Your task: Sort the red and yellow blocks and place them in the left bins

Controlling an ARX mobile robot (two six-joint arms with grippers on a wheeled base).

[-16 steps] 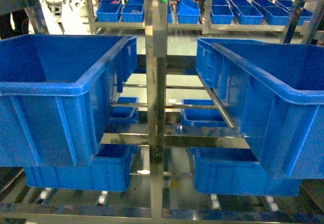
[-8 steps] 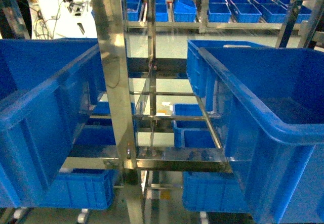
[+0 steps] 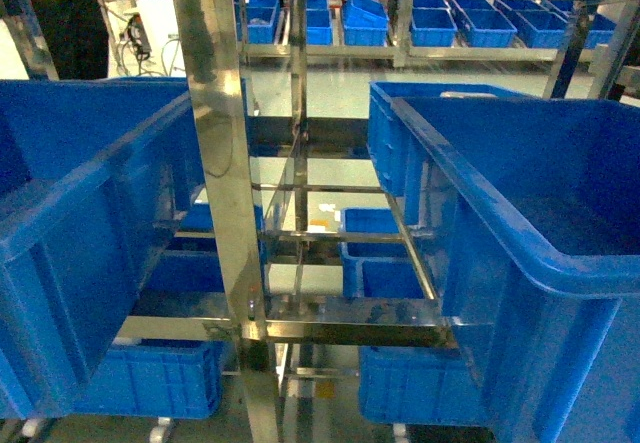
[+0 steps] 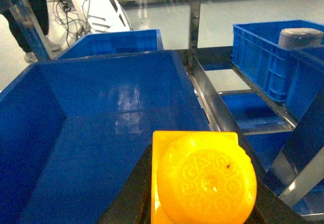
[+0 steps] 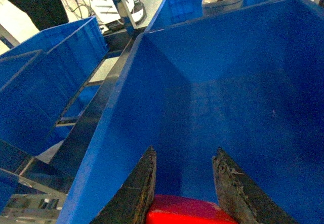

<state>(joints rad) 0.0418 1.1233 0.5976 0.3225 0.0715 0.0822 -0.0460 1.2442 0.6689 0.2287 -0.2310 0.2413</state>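
Note:
In the left wrist view a yellow block (image 4: 202,176) with a round embossed stud fills the bottom of the picture. My left gripper (image 4: 202,188) is shut on it between black jaws, above the inside of a deep blue bin (image 4: 96,133). My right gripper (image 5: 185,151) holds a red block (image 5: 190,211) low between its worn dark fingers (image 5: 144,183), over the inside of another blue bin (image 5: 228,82). The head view shows a left bin (image 3: 100,178) and a right bin (image 3: 500,213) on a steel rack, with neither gripper in it.
A shiny steel post (image 3: 215,163) stands between the two bins. More blue crates (image 3: 150,378) sit on the lower shelf, and small blue trays (image 3: 450,23) line a far shelf. A pale grey rounded object (image 5: 223,1) lies in the crate behind. A person in dark clothes (image 3: 70,33) stands at the back left.
The head view has swung: the steel post has shifted from the centre to the left and the right bin looms larger. Over the last half second it has hardly moved.

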